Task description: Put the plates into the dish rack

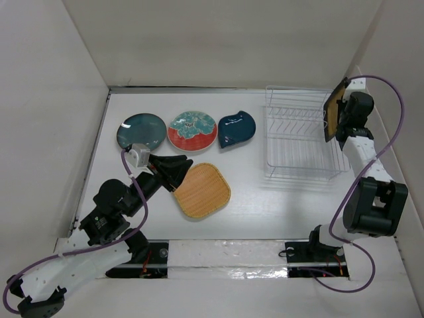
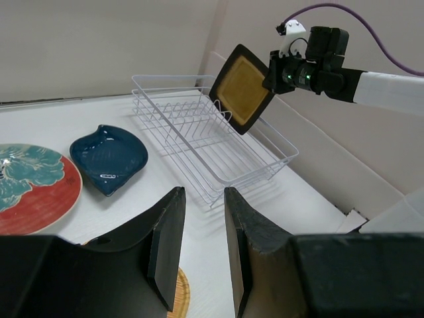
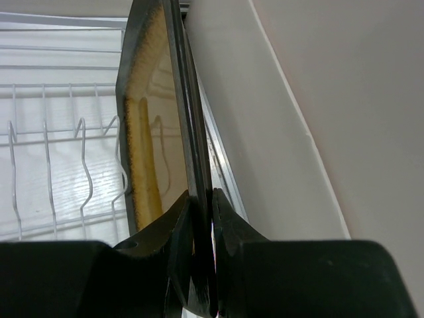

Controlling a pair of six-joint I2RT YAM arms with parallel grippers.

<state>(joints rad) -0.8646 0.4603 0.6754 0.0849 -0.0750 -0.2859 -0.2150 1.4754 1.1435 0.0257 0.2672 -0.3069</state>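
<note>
- Counting from the overhead view, we find five plates and one dish rack (image 1: 299, 142) on a white table (image 1: 258, 205).
- Three plates lie flat in a row along the far side. They are a glossy round dark teal plate (image 1: 141, 130), a round floral plate (image 1: 192, 130) with a red rim, and a navy leaf-shaped plate (image 1: 236, 128) with one pointed tip.
- Nearer the arm bases lies a tan woven plate (image 1: 202, 191), a rounded square with a fine ribbed texture.
- The fifth, a black-rimmed plate (image 3: 149, 132), is a rounded square with a shiny tan centre. It is held in the air, on edge, at the rack's right side.
- The rack is a rectangle of thin white wire with rows of upright tines.
- The right gripper (image 3: 201, 199) is clenched on that plate's rim. Only its own wrist view shows us the two dark fingers pinching the rim edge-on.
- The left gripper (image 2: 202, 199) sits at the left edge of the woven plate. The left wrist view shows its fingers apart, with bare table between them and nothing grasped.
- That view also shows the held plate's tan face, which the overhead view shows only as a narrow sliver.
</note>
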